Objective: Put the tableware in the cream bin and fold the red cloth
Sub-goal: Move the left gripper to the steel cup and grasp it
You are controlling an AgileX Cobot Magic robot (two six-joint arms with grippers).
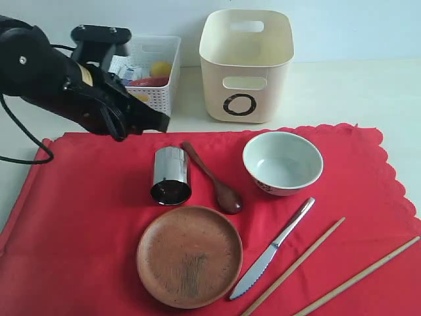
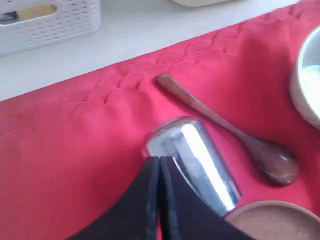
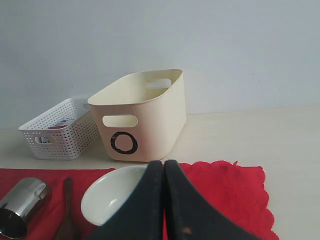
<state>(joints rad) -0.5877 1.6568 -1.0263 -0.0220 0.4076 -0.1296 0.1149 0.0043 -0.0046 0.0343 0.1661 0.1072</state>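
Left gripper (image 1: 164, 123) hangs over the bin-side edge of the large bright red scalloped cloth (image 1: 79, 217), fingers pressed together, holding nothing; right gripper (image 3: 164, 162) likewise closed and empty; shiny steel cup (image 1: 171, 174) lies on its side on the cloth, just short of that edge, the round brown plate (image 1: 189, 255) just beyond its mouth; long axis runs from the bin-side edge toward the opposite one, closed base toward the tall cream plastic bin (image 1: 245, 62), open mouth away from it; risks, as I judge them: jaws must part first, or closed tips will only shove the cup; round and slick, it could roll sideways into the dark wooden spoon (image 1: 214, 179) just beside it; a pinch across the curved wall may slip
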